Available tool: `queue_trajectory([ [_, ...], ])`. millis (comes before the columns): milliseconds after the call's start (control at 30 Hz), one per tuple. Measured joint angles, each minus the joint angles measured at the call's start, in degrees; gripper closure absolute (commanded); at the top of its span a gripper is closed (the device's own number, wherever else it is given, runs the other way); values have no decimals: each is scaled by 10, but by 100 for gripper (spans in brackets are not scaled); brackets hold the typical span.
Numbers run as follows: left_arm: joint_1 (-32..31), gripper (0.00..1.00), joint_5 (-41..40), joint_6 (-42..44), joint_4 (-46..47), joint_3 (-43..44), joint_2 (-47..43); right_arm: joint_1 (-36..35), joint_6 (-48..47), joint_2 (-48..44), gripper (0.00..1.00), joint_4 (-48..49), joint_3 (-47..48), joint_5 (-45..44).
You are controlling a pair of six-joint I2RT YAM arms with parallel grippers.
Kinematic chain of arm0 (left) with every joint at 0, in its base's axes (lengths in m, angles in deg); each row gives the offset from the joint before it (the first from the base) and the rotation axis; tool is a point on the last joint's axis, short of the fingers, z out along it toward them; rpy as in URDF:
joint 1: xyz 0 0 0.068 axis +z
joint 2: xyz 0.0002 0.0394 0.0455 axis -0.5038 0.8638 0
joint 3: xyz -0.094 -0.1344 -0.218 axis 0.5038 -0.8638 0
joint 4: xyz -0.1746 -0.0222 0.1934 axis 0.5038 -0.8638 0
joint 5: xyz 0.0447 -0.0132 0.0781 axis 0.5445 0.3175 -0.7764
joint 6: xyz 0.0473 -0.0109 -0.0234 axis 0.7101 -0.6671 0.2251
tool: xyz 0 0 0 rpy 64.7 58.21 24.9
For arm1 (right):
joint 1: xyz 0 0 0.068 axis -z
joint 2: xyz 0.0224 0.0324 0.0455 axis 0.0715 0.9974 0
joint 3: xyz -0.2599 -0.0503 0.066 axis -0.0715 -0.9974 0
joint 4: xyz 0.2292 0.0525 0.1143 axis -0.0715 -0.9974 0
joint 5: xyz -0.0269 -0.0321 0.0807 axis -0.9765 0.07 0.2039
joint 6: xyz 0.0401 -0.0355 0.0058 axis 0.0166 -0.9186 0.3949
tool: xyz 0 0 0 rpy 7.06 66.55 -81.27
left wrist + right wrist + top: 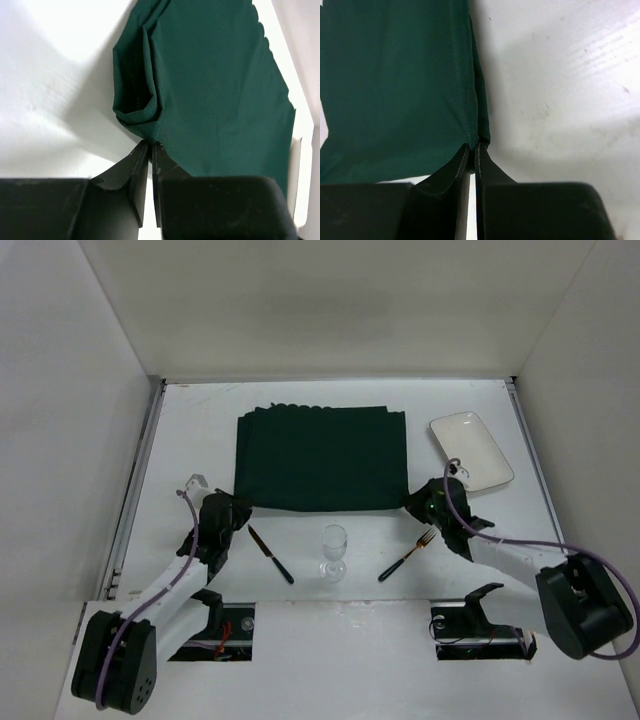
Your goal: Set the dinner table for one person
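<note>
A dark green cloth mat [322, 457] lies on the white dinner table [200, 440], in the middle toward the back. My left gripper [238, 505] is shut on the mat's near left corner [145, 127], where the cloth bunches into a fold. My right gripper [412, 504] is shut on the mat's near right corner [479, 136]. A white rectangular plate [471, 449] lies at the back right. A knife [271, 554], a clear wine glass [334, 551] and a fork [408, 554] stand in a row near the front edge.
White walls enclose the table on the left, back and right. A metal rail [135, 485] runs along the left edge. The arm bases and cable openings [478, 625] sit at the near edge.
</note>
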Motion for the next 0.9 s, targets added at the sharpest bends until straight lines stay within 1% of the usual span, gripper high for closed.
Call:
queue_trajectory([
  [200,-54,95,-31,-1,-96,-7,-88,-7,2,-118,91,-71,-38,1],
  [300,-71,95,-41,-2,-135,-10,-121,-7,1,-181,91,-116,-45,0],
  [400,-82,95,-49,-4,-161,-16,-142,-6,-2,-224,90,-148,-46,0],
  [500,-86,94,-51,-5,-180,-16,-144,-4,-4,-238,90,-169,-46,0],
  [600,-90,93,-51,-6,-189,-17,-144,-4,-4,-229,90,-179,-46,0],
  [700,-94,87,-52,-6,-194,-17,-145,-2,-7,-216,89,-184,-46,0],
  [733,-95,82,-52,-6,-196,-17,-146,0,-9,-213,89,-186,-46,0],
  [767,-97,78,-54,-5,-198,-17,-147,3,-10,-212,87,-187,-46,0],
  [800,-97,72,-56,-4,-200,-17,-149,5,-11,-211,81,-188,-46,-1],
  [833,-97,66,-59,-3,-201,-17,-150,7,-12,-210,71,-188,-46,-3],
  [867,-96,62,-61,-2,-202,-17,-151,9,-12,-209,61,-188,-46,-6],
  [900,-96,60,-63,0,-202,-17,-153,9,-13,-208,53,-188,-46,-9],
])
